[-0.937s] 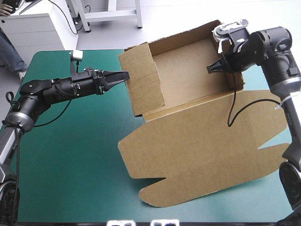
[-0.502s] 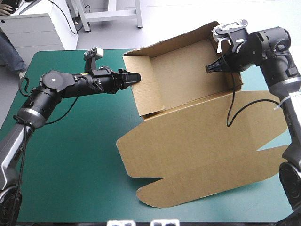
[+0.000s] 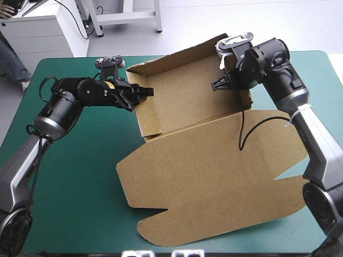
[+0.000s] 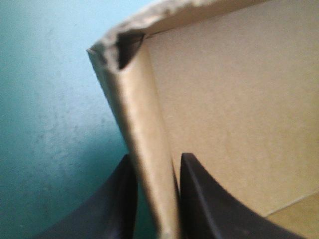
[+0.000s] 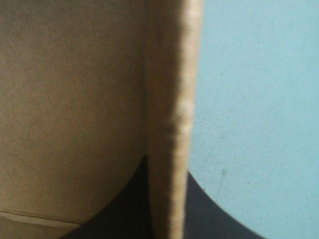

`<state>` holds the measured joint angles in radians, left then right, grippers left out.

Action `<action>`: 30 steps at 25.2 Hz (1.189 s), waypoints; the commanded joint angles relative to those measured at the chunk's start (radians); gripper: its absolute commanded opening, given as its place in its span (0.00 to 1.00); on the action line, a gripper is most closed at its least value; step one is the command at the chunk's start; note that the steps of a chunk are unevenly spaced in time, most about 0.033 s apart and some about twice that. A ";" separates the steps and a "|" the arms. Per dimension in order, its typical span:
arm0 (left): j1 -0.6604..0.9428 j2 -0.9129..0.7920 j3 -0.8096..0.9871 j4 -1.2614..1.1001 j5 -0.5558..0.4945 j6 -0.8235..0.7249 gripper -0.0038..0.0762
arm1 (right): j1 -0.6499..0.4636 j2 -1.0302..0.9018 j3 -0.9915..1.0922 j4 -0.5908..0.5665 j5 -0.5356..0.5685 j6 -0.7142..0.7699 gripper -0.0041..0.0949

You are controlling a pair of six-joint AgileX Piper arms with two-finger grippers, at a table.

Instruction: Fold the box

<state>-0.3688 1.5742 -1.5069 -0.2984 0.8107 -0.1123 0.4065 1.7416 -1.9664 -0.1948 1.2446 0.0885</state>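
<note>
The brown box [image 3: 214, 176] is held up off the table as an open tray with its lid flat toward the table's front. The tray [image 3: 187, 96] is at the far middle with its walls raised. My left gripper [image 3: 143, 92] is closing on the top edge of the tray's left wall [image 4: 149, 149], one black finger on each side, near the wall's far corner. My right gripper [image 3: 217, 84] is shut on the tray's right wall [image 5: 172, 124], whose edge runs up between its fingers. The tray's inner face [image 5: 70, 99] fills one side of the right wrist view.
The teal-green cover [image 3: 69, 187] shows to the left of the box and in a strip along the front. The lid's notched front edge [image 3: 155, 230] reaches close to the table's front edge. A white cabinet [image 3: 43, 32] stands beyond the far left corner.
Earlier my left gripper pointed at the left wall from outside; now it is closing on that wall's top edge. My right arm and the whole box have shifted left and turned slightly.
</note>
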 commanded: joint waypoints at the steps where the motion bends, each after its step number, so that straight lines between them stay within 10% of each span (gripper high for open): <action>1: -0.053 0.021 -0.082 0.101 0.014 -0.130 0.22 | 0.043 -0.030 -0.029 0.048 -0.039 0.028 0.03; 5: -0.065 0.124 -0.186 0.170 0.136 -0.155 0.03 | 0.052 0.017 -0.031 0.054 -0.020 0.043 0.03; 30: -0.065 0.466 -0.245 0.190 0.169 -0.182 0.04 | -0.121 0.385 -0.031 0.117 -0.024 -0.102 0.03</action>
<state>-0.4105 2.0418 -1.7516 -0.0450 0.9705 -0.3065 0.3003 2.1558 -1.9801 -0.0373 1.2452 0.0198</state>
